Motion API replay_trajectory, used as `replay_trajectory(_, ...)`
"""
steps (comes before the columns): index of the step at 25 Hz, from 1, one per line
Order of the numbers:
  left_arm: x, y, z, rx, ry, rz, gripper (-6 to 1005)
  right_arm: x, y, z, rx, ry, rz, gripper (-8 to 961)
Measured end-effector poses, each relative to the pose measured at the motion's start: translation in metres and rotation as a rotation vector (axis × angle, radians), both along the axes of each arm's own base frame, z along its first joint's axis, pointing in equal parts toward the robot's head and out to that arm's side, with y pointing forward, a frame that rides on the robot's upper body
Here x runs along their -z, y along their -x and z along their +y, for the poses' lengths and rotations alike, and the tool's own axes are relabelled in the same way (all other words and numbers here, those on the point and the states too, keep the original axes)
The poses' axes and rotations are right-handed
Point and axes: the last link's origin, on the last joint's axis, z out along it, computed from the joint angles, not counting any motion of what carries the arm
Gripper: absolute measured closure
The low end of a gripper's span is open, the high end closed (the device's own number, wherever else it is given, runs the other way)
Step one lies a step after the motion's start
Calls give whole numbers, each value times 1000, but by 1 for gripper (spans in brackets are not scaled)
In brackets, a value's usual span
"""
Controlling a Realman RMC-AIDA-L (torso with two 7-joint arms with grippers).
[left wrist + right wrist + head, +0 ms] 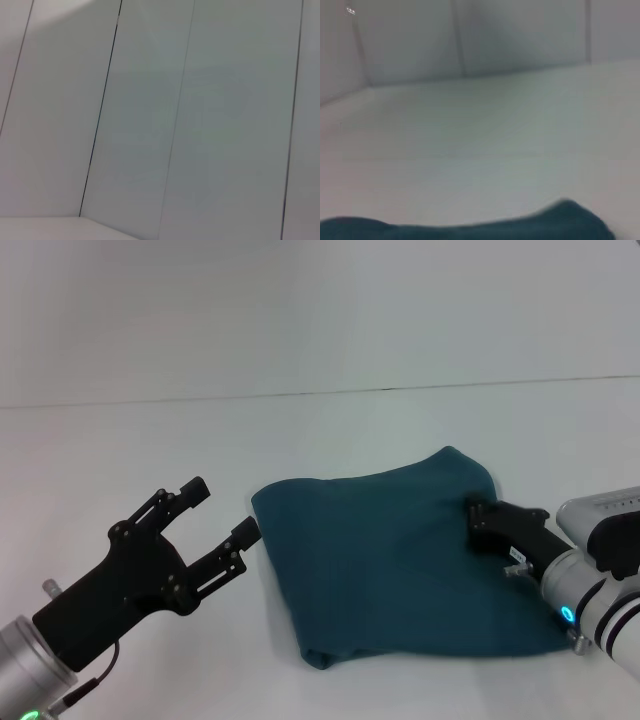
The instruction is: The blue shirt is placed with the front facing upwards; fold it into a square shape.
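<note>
Lying folded on the white desk (120,450), the shirt (380,570) is a rough four-sided teal bundle just right of centre, no lettering showing, one corner humped up at about 1 o'clock, a rolled fold at its 7 o'clock corner. In the right wrist view the shirt (470,231) is only a dark strip along the edge with bare desk beyond. Right claw (478,525) sits on the shirt's 3 o'clock side, tips against the cloth; cannot tell if it is spread or pinching. Left claw (222,515) hangs at the shirt's 9 o'clock edge, fingers (190,490) spread wide, nothing between them, the nearer tip just beside the cloth. Left wrist view shows only panelled wall (200,125).
</note>
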Motion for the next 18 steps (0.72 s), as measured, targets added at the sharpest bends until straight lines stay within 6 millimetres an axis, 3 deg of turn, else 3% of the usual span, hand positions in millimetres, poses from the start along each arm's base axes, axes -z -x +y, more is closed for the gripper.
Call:
replay_trajectory(10, 1, 0, -1, 2, -1, 3, 172, -9, -5, -8, 20, -64, 103, 953)
replay_trajectory(15, -4, -4, 0, 43, 4, 19, 172, -43, 4, -21, -167, -177, 243, 952)
replay_trajectory(18, -9, -9, 7, 64, 71, 62, 173, -69, 6, -14, -273, -65, 258, 943)
